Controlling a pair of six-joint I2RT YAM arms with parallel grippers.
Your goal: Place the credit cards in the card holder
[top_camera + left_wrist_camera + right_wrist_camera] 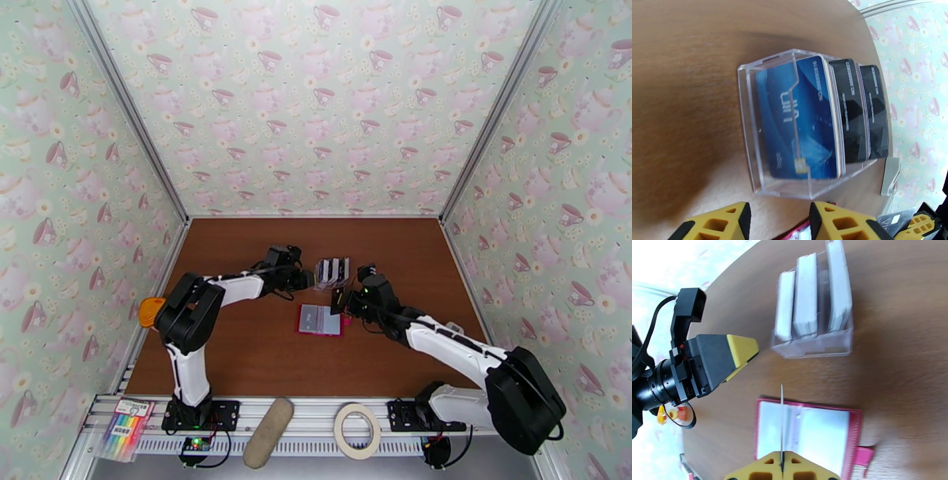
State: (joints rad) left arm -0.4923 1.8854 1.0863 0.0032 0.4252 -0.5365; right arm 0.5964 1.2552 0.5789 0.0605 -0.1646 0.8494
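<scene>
The right pincer, at the bottom edge of its wrist view, is clenched on one card. The card is held on edge over the open red wallet, which lies flat on the brown table with its pink tab at lower right. Further up the frame a clear stand keeps the other cards upright in three rows. In the left wrist view a blue card stands beside black ones. The left pincer hangs released near the stand, fingers apart.
</scene>
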